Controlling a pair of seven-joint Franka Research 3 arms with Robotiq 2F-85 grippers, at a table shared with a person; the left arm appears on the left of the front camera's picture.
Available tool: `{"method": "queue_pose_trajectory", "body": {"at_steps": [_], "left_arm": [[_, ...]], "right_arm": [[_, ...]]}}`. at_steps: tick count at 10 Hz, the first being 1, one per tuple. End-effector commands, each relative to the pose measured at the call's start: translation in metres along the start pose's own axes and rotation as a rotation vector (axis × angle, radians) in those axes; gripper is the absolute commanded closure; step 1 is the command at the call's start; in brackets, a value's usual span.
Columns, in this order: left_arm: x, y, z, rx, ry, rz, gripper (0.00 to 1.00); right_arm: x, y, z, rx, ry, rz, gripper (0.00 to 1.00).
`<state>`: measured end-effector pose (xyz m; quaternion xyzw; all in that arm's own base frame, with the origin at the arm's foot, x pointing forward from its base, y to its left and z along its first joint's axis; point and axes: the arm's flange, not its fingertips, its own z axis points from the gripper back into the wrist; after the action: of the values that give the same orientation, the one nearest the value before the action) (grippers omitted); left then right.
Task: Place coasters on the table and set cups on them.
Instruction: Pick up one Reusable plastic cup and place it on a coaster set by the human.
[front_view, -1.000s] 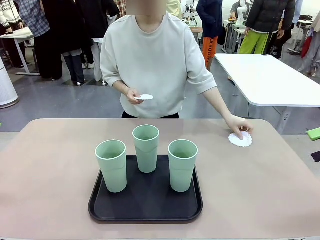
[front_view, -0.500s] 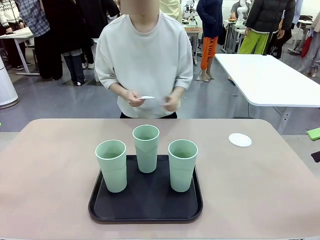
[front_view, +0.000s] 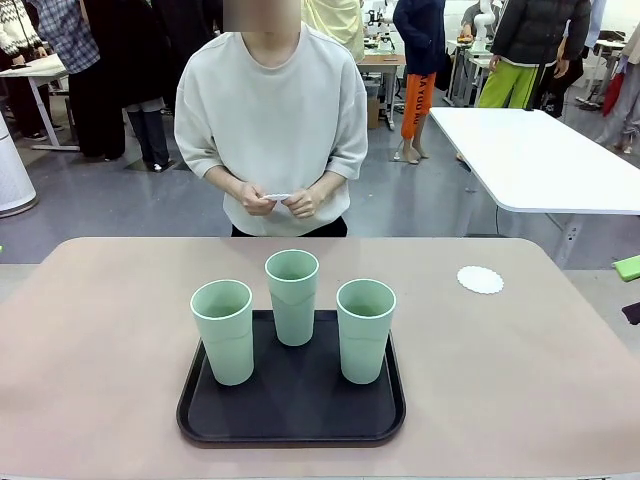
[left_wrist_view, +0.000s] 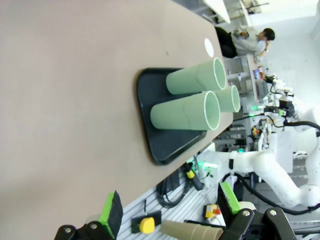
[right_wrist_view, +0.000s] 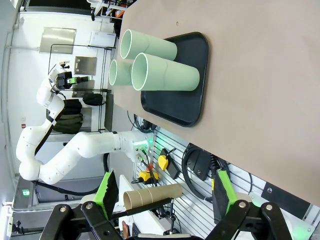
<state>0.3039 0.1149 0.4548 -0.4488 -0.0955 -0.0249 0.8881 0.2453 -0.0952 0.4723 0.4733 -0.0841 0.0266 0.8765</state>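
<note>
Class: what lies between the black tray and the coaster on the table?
Only bare table between the tray and the coaster, seen in the front view.

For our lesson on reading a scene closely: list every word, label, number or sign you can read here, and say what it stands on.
None can be read for certain.
Orange trouser leg of a person farther off: dark lettering runs down it, too small and blurred to read.
No print on the cups, the tray, the coaster or the table.
</note>
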Motion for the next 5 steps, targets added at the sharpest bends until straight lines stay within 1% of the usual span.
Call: {"method": "queue_pose_trajectory", "body": {"at_steps": [1,2,3,4,5], "left_arm": [[0.000,0.000,0.001,-0.010,-0.002,-0.002,0.00],[0.000,0.000,0.001,-0.010,-0.002,-0.002,0.00],[0.000,0.000,0.001,-0.010,-0.002,-0.002,0.00],[0.000,0.000,0.001,-0.010,-0.002,-0.002,0.00],[0.000,0.000,0.001,-0.010,-0.002,-0.002,0.00]], "right_arm": [[0.000,0.000,0.000,0.000,0.000,0.000,0.00],[0.002,0.014,-0.013,-0.174,-0.053,0.168,0.00],[0.008,0.025,-0.024,-0.246,-0.047,0.300,0.00],[0.018,0.032,-0.034,-0.292,-0.033,0.392,0.00],[0.028,0.037,-0.046,-0.342,-0.007,0.450,0.00]]}}
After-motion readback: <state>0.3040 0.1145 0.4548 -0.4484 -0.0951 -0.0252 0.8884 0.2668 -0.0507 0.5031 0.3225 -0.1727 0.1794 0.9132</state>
